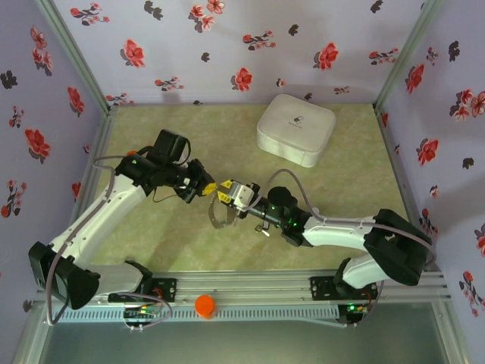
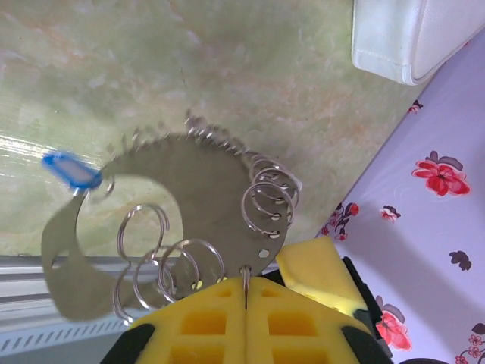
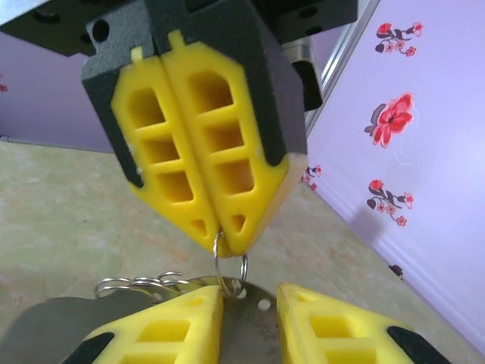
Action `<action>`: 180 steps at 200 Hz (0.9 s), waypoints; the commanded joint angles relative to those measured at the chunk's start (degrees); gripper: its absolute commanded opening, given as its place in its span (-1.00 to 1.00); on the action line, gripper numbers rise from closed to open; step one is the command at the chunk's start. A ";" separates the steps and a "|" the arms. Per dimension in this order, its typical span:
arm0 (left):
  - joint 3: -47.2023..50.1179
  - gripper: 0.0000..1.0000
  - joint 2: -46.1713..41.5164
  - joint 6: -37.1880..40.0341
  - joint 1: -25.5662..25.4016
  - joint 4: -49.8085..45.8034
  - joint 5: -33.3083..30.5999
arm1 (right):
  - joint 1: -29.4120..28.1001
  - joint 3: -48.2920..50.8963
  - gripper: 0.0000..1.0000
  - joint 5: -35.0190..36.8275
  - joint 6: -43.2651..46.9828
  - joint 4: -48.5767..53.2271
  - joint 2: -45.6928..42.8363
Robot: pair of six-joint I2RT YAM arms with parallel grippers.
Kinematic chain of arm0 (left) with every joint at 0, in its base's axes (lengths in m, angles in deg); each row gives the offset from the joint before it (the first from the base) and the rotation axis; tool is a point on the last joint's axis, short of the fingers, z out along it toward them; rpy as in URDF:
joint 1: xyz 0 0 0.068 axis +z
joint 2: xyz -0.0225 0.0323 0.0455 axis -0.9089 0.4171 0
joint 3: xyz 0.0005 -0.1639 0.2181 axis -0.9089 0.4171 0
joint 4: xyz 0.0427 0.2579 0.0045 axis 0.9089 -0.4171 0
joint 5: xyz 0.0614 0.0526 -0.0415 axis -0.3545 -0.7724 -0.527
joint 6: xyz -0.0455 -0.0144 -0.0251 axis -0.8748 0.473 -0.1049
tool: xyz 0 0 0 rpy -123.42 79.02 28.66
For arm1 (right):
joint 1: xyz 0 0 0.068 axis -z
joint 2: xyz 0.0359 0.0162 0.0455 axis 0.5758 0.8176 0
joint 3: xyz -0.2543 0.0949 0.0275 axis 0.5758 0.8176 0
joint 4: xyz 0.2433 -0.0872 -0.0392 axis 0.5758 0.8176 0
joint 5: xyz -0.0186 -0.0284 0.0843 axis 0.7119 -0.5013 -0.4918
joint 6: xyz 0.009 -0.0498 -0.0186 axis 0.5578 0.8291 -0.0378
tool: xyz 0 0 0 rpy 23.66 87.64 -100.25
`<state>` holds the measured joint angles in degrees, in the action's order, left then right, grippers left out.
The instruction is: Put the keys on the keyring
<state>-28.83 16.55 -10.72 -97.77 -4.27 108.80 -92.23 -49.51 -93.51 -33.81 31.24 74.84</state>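
The left claw [image 2: 246, 303] is pressed together on a small loop at the rim of the keyring [image 2: 174, 171]. The ring hangs just past its fingertips, apparently clear of the bench [image 2: 227, 61]. That hold looks meant to steady the ring in the air so the other arm can work on it.

The right claw [image 3: 250, 327] meets the left one tip to tip. Its fingers are apart, with the ring's flat edge in the gap and nothing pinched between them. It seems to be lining up on the flat edge beside the loop the left claw grips.

The blue key [image 2: 72, 168] sits at the ring's far tip, well away from the left claw's tips. Whether it is threaded on or merely touching, I cannot tell.
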 commanded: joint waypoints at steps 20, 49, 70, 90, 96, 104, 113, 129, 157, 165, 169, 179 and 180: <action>-1.23 -1.00 -0.77 -2.32 -0.80 -0.29 2.10 | -0.69 0.00 -0.55 0.03 1.12 -5.64 1.41; -0.39 -1.00 -1.36 -3.49 -1.24 1.30 2.07 | -0.72 -0.60 -0.66 -0.86 2.59 -6.05 2.47; 1.16 -1.00 -2.33 -4.82 -1.33 1.52 1.92 | -0.75 -1.01 -0.82 -0.89 2.23 -7.28 3.49; 1.66 -1.00 -2.74 -5.16 -1.37 2.40 1.38 | -0.69 -1.80 -0.97 -1.94 0.58 -9.56 5.06; 1.90 -1.00 -2.93 -5.07 -1.41 2.78 1.31 | -0.68 -1.85 -1.00 -2.16 -0.06 -10.69 5.46; 2.60 -1.00 -3.36 -5.17 -1.41 4.32 1.32 | -0.67 -2.08 -1.00 -2.49 -0.80 -11.81 5.92; 3.77 -0.83 -4.45 -5.09 -1.41 6.77 1.15 | -0.70 -2.17 -1.00 -2.52 -0.97 -11.90 6.19; 5.28 0.39 -6.83 -3.35 -0.96 10.60 -1.75 | -0.60 -1.93 -1.00 -2.21 -1.14 -11.62 6.02; 9.74 0.91 -10.95 2.53 1.54 27.31 -7.49 | 0.27 -0.34 -1.00 -4.29 -2.98 -9.71 4.25; 11.61 0.93 -11.74 5.65 2.15 33.26 -8.12 | 0.58 -0.27 -1.00 -5.20 -3.48 -8.12 3.19; 12.56 0.93 -12.18 7.42 2.54 35.90 -8.22 | 0.84 -0.25 -1.00 -5.65 -3.76 -7.11 2.69; 14.29 0.99 -13.20 12.52 3.58 41.30 -8.32 | 1.39 -0.36 -1.00 -6.91 -4.33 -4.07 1.27; 14.35 0.99 -13.29 13.18 3.67 41.69 -8.27 | 1.50 -0.40 -1.00 -7.09 -4.45 -3.72 1.05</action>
<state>-18.21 5.34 -9.40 -96.20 18.17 103.56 -92.04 -49.77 -96.88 -35.19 24.88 80.00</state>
